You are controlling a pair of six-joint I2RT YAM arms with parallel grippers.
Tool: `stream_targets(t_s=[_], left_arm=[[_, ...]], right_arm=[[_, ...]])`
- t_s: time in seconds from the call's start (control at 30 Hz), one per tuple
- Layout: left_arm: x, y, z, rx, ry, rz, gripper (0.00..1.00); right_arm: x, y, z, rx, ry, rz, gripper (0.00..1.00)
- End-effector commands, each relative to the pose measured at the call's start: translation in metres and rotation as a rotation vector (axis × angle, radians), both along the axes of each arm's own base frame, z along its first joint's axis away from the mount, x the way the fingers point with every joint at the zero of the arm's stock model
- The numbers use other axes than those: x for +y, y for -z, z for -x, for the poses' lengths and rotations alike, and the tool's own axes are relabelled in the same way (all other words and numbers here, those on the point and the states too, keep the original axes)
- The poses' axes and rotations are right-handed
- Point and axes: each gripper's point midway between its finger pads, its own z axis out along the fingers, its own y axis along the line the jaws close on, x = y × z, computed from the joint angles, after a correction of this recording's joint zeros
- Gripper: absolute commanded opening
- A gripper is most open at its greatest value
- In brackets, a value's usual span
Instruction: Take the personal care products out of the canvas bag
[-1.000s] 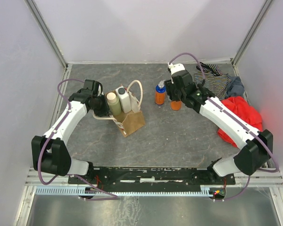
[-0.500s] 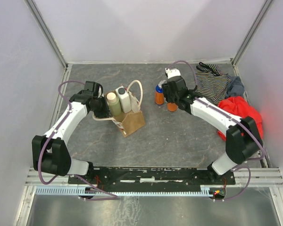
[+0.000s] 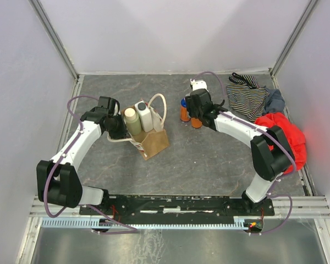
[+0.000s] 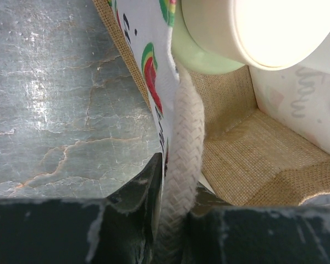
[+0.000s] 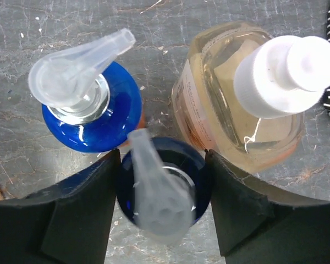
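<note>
The left gripper has its dark fingers pinched narrow on the rope handle, a thick cream braided cord of the canvas bag. The bag is a boxy tan tote of coarse weave with a white and red print on one side, standing left of centre on the grey, stone-veined table. Two bottles stand upright in it, caps up: a green cylinder, pale and round with a smooth cream cap, and just beside it a flat white bottle. Further right, out on the table, three bottles stand close together. The first pump bottle is orange with a glossy blue top and a clear spout. The second pump bottle is alike and has its blue top between the open fingers of the right gripper. The beige bottle is translucent with a white pump. Beyond lie a striped garment, a grey-blue cloth and a crumpled red cloth.
</note>
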Motion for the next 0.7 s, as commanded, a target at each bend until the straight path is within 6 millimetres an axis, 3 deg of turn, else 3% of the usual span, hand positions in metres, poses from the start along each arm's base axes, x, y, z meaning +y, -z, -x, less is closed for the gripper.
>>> stream_targets(t_s=[0.0, 0.03, 0.07, 0.27, 0.37, 0.5, 0.6, 0.67], left_arm=[[0.001, -0.004, 0.003, -0.022, 0.025, -0.011, 0.28], [0.001, -0.004, 0.003, -0.02, 0.025, -0.011, 0.28], [0.001, -0.003, 0.002, -0.02, 0.026, -0.011, 0.28], [0.0, -0.003, 0.001, -0.021, 0.027, -0.008, 0.28], [0.001, -0.002, 0.001, -0.021, 0.026, -0.013, 0.28], [0.001, -0.003, 0.001, -0.024, 0.023, -0.012, 0.28], [0.001, -0.004, 0.0, -0.029, 0.021, -0.01, 0.28], [0.001, -0.005, 0.0, -0.029, 0.022, -0.009, 0.28]], right_arm=[[-0.003, -0.047, -0.02, -0.146, 0.077, -0.06, 0.81], [-0.007, -0.049, -0.018, -0.15, 0.086, -0.054, 0.96], [-0.01, -0.051, -0.017, -0.154, 0.092, -0.049, 1.0], [-0.019, -0.077, 0.003, -0.179, 0.09, -0.075, 1.0], [-0.006, -0.104, 0.019, -0.198, 0.027, -0.139, 1.0], [0.033, -0.145, 0.048, -0.228, -0.111, -0.176, 1.0], [0.081, -0.174, 0.067, -0.24, -0.268, -0.21, 0.94], [0.115, -0.182, 0.08, -0.217, -0.384, -0.233, 0.88]])
